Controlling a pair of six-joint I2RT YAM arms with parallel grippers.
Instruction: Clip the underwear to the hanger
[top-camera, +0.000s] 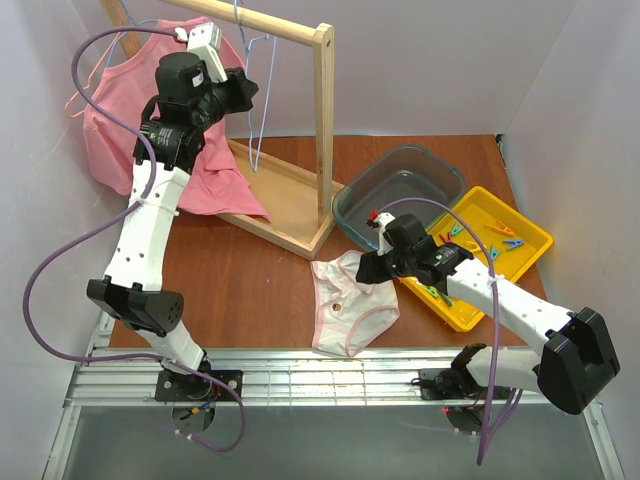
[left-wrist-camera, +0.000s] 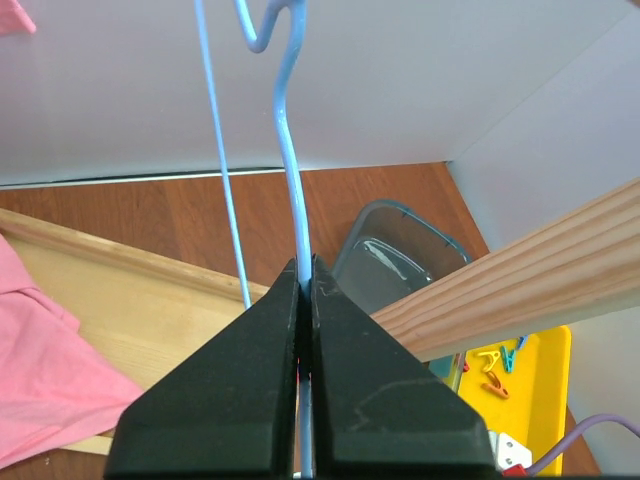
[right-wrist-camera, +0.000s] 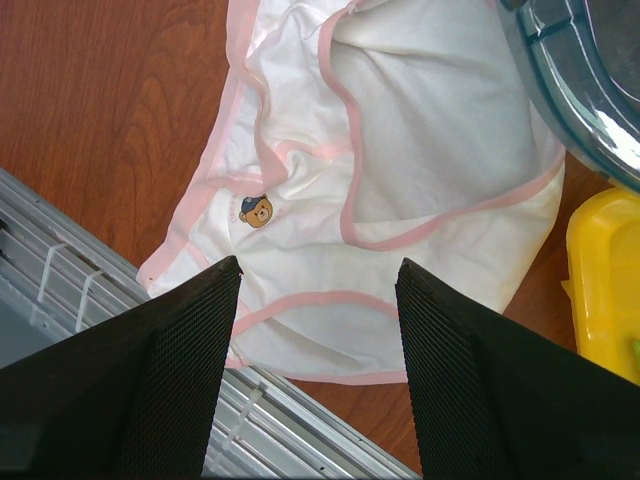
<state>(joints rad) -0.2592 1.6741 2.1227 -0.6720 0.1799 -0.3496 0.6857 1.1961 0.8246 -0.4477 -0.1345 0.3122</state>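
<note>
We find the underwear (top-camera: 350, 300) on the table (top-camera: 250, 280) at lower centre of the top view, beneath our right gripper (top-camera: 364, 268). Behind it stands the rail stand (top-camera: 322, 140), with the hanger (top-camera: 258, 120) in our left gripper (top-camera: 247, 88) and a T-shirt (top-camera: 115, 130) at upper left. A tub (top-camera: 400, 190) and a tray (top-camera: 530, 240) lie to the right.

A wooden stand (top-camera: 290, 205) sits at the back left of the brown table (top-camera: 250, 290) — flat base, 1 upright post at its right end, a rail across the top. A pink T-shirt (top-camera: 110, 130) hangs from the rail's left part, its hem draped over the base. Right of the stand lies a clear tub (top-camera: 405, 190), and just beside it a yellow tray (top-camera: 478, 207) holds coloured pegs (top-camera: 513, 243) — orange, blue, green.
</note>
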